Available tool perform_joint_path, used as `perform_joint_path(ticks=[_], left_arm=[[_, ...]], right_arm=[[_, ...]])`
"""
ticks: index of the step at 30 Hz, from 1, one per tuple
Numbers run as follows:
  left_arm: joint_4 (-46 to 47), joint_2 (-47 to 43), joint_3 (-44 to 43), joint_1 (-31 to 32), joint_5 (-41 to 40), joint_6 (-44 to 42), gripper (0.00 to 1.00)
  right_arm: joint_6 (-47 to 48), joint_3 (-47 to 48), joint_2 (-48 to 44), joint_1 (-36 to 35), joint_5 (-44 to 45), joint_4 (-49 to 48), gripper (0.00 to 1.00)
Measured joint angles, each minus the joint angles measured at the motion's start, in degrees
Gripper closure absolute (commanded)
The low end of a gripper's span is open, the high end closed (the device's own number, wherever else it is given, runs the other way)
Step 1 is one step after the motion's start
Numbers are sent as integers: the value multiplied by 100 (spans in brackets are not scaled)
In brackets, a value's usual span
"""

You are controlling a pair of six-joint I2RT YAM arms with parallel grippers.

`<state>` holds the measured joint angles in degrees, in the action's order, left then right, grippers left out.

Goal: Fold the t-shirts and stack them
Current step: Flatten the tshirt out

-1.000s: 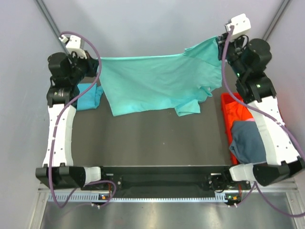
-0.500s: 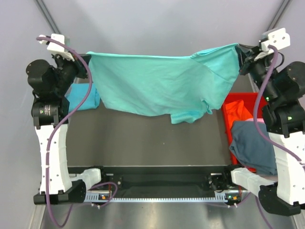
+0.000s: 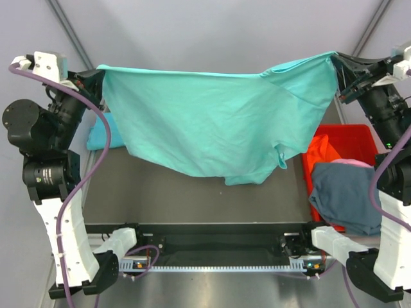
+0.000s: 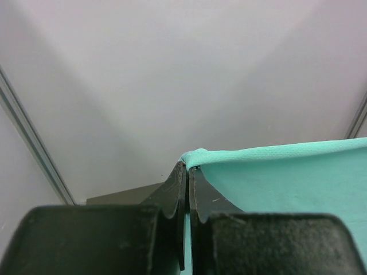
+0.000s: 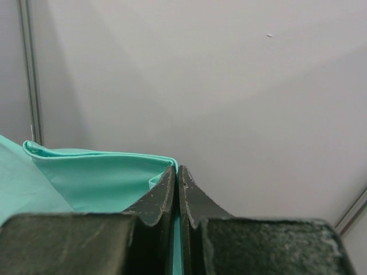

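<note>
Left gripper (image 4: pixel 187 170) is pinched tight on a top corner of the mint-teal t-shirt (image 3: pixel 212 122), with the hem bunched right at my tips. Right gripper (image 5: pixel 176 172) is clamped just as narrow on the opposite corner. Between them the shirt hangs high over the table (image 3: pixel 192 192), its top edge pulled nearly straight and a touch higher on my right. The body drapes down, and a bunched sleeve dangles lowest, toward the right.

This looks like the spread before laying it down. I judge it wants level hands and even tension. The low hem should touch the table first, then I draw the cloth flat so that the dangling sleeve doesn't tuck underneath.

Looking outward, the cyan-blue t-shirt (image 3: pixel 99 136) lies on the table at my left, half hidden behind the hanging cloth. On my right, the slate grey-blue t-shirt (image 3: pixel 343 192) is slumped over the near end of the red crate (image 3: pixel 350 136). The crate is the worry, because the sleeve hangs close by its rim and could snag or land inside. A drift left could bury the cyan one.
</note>
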<state>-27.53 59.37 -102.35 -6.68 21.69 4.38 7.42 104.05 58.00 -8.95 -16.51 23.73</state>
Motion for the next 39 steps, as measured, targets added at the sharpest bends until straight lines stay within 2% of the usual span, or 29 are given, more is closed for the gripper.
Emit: perform_joint_path(ticks=[16,21,25,35,39], left_arm=[[-260,-136,-501,-140,15,-2,100],[-201,-201,-474,-149,55,11,100],[131,-63,-85,-146,46,17,100],[798,2343,-98,-144,-9,205,100],[732,2697,-197,-138,-7,310,100]], right_arm=[[-350,914,13,348,-1185,251,100],[-413,1036,42,422,-1167,184,100],[-341,879,332,428,-918,-146,100],[-98,815,2280,431,-455,-531,100],[-98,938,2586,431,-407,-363,100]])
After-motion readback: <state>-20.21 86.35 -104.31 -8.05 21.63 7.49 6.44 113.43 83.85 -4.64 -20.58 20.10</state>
